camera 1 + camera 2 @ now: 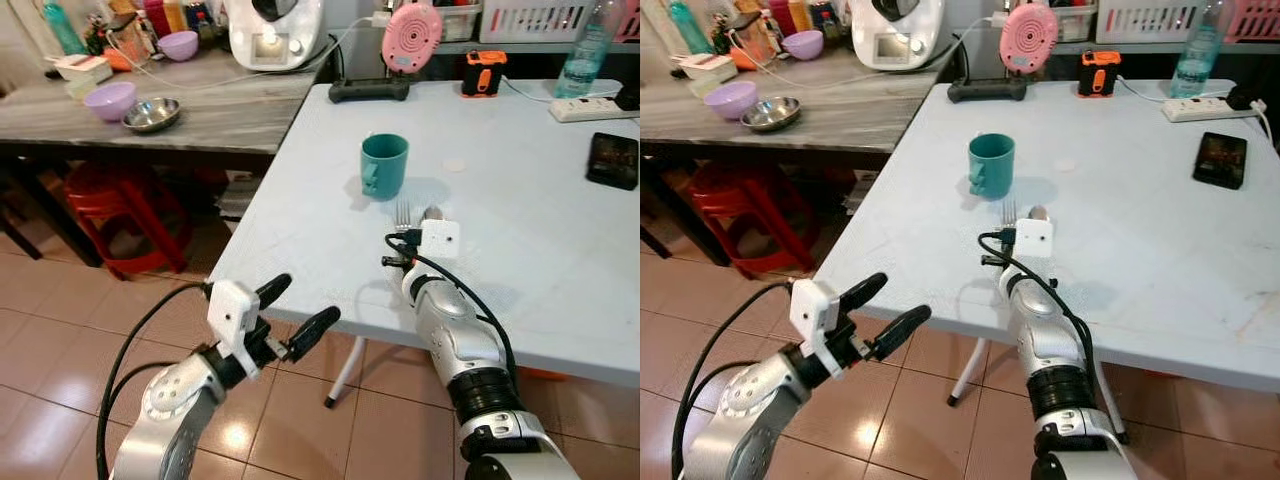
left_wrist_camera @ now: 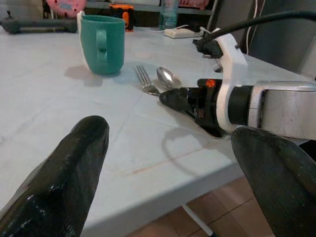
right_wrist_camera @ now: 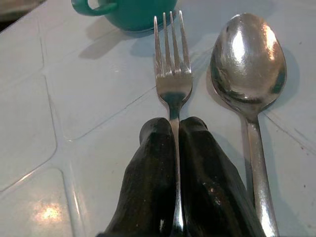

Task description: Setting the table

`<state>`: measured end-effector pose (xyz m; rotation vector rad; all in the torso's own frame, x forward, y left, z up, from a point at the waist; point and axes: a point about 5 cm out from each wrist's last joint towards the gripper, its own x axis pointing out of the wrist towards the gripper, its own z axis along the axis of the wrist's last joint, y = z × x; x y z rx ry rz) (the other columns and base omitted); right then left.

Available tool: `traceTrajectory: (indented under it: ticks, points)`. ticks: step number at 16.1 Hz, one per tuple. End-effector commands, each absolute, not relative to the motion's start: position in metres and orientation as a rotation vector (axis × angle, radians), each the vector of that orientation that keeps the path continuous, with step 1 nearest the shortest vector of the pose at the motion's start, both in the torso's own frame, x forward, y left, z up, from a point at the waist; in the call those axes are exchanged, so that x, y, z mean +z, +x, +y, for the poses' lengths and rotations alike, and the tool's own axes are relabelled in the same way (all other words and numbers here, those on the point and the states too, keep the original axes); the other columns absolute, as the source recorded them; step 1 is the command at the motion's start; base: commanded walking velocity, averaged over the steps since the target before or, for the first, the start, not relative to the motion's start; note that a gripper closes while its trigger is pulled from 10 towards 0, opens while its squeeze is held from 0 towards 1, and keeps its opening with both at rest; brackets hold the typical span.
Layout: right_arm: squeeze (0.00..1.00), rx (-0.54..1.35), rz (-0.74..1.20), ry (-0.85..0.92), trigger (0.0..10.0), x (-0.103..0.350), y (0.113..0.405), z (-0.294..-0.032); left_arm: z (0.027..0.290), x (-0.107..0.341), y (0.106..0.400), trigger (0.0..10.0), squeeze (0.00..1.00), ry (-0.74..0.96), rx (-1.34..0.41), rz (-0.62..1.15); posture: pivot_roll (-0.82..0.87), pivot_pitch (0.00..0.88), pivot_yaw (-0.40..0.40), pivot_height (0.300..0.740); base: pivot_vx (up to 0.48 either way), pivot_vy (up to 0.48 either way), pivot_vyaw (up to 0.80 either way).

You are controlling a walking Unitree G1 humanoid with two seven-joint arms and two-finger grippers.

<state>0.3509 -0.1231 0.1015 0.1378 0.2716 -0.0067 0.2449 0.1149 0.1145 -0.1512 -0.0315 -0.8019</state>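
**Fork pinched at the desk's near edge**

On the white desk (image 1: 520,250), toward its near edge, the right claw (image 3: 177,129) has its two black fingers pressed together on the handle of a fork (image 3: 172,74). From the right wrist view the handle runs straight between the fingers, and the tines point away toward a teal mug (image 1: 384,165) that stands just beyond. A spoon (image 3: 249,64) lies just to the right of the fork, parallel to it, bowl up, and free of the claw. Both pieces lie flat on the desk.

From the head views a white camera block on the right wrist covers most of the cutlery; only the tine tips and the spoon bowl peek out past it. The left wrist view shows the pair from the side, with the mug behind them.

Off the desk's near-left corner, the left claw (image 1: 300,310) hangs above the tiled floor (image 1: 60,330) with its fingers spread wide and nothing between them.

Farther back on the desk sit a black phone (image 1: 613,158), a power strip (image 1: 592,107) and a pink round device (image 1: 411,37).
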Motion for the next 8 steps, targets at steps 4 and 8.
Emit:
traceTrajectory:
  ticks: [4, 8]
  points:
    - [0.0, 0.001, 0.21, 0.201, 0.0, 0.114, 0.347, -0.119, 0.123, 0.12, 0.259, 10.0, 0.0, -0.108, -0.728, -0.083, -0.02, 0.0, 0.137, 0.74, 0.0, 0.0, 0.0]
    - [0.0, -0.036, 0.007, 0.044, 10.0, 0.142, 0.331, -0.136, 0.135, 0.12, 0.275, 10.0, 0.0, -0.106, -0.513, -0.103, -0.04, 0.0, 0.12, 0.74, 0.0, 0.0, 0.0]
